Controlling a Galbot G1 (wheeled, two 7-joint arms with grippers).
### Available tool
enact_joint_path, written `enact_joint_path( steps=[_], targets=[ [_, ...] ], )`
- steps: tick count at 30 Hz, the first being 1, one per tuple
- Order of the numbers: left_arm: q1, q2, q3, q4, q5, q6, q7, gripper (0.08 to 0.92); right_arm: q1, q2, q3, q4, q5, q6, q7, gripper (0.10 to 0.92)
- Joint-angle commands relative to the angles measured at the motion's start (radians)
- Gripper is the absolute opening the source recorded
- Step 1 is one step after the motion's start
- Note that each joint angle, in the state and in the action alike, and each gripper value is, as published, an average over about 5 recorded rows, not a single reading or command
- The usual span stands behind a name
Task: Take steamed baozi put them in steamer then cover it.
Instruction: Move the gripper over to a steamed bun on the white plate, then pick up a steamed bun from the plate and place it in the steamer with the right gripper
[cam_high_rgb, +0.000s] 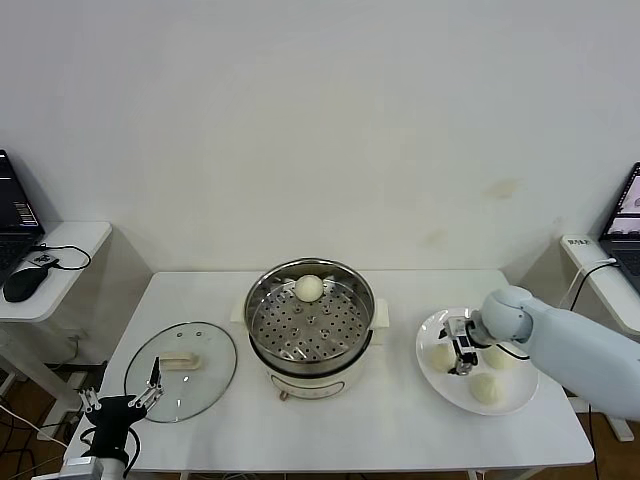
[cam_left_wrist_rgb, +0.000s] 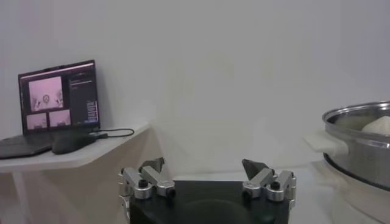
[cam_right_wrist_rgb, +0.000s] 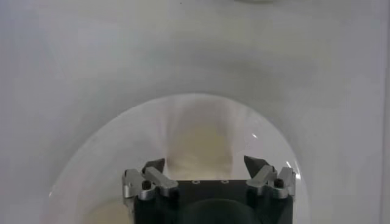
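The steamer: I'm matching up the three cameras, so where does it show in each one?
Head view: the steamer stands mid-table, one baozi at its far edge.
Left wrist view: its steel rim, a cream side handle and part of the white body show, cut by the picture's edge.
Right wrist view: just a sliver of its cream handle at the top edge.
Shared landmark: that baozi, visible in head and left wrist views.

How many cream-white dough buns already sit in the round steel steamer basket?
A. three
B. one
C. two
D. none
B: in the head view a single cream-white bun sits at the far edge of the perforated steel steamer basket, while three more remain on the white plate under the right gripper.
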Motion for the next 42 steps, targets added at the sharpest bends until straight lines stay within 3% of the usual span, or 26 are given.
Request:
enact_joint_path(
  steps=[1,6,14,25,33,42],
  targets=[
    [0.000,0.000,0.000,0.001,0.000,-0.001,0.000,0.823,-0.013,0.021,0.009,-0.022,-0.011,-0.001,0.003,0.695],
    [0.001,-0.001,0.000,0.002,0.000,-0.001,-0.001,0.823,-0.010,0.019,0.013,-0.021,-0.009,-0.007,-0.001,0.621],
    [0.002,0.001,-0.001,-0.001,-0.001,0.000,-0.001,0.823,0.102,-0.056,-0.042,0.056,0.052,-0.022,-0.061,0.602],
    [-0.008,0.004,0.009,-0.002,-0.002,0.000,0.000,0.823,0.594,-0.148,-0.276,0.208,0.363,-0.106,-0.092,0.606],
    [-0.017,0.011,0.014,-0.005,-0.004,0.001,0.000,0.823,0.865,0.042,-0.432,0.275,0.608,-0.229,0.005,0.611],
    [-0.023,0.012,-0.001,-0.005,-0.004,-0.001,-0.001,0.823,0.775,0.356,-0.444,0.182,0.732,-0.341,0.148,0.611]
  ],
)
